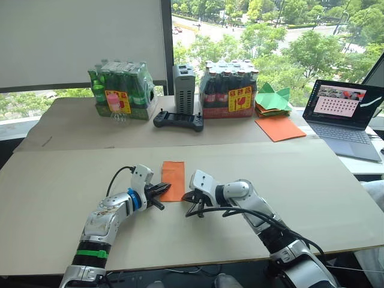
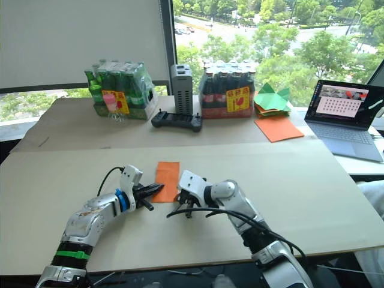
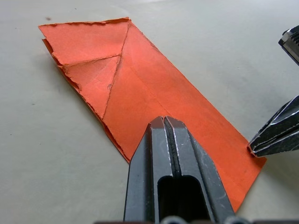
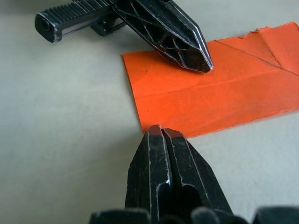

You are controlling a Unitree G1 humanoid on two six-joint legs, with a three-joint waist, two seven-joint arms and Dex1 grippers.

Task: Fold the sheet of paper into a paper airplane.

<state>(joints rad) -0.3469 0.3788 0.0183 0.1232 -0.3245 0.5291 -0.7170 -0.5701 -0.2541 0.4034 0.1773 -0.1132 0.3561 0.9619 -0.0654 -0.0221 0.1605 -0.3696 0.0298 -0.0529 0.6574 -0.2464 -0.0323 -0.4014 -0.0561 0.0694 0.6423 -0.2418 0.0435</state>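
Observation:
The sheet of paper (image 1: 173, 179) lies flat on the table, folded into a narrow orange strip with triangular flaps (image 3: 88, 65) at its far end. My left gripper (image 1: 165, 188) is shut, and its tip (image 3: 163, 123) rests on the strip's near half. My right gripper (image 1: 188, 197) is shut too, its tip (image 4: 158, 131) touching the strip's near edge by a corner. Both grippers come in from either side of the near end, and the left gripper (image 4: 187, 42) also appears in the right wrist view. The paper airplane is not finished yet.
At the back stand a pack of green bottles (image 1: 123, 90), a grey box (image 1: 184, 87), a black controller (image 1: 178, 121) and a pack of dark bottles (image 1: 231, 90). Green folded papers (image 1: 273, 99), a smooth orange sheet (image 1: 279, 127) and a laptop (image 1: 345, 117) sit back right.

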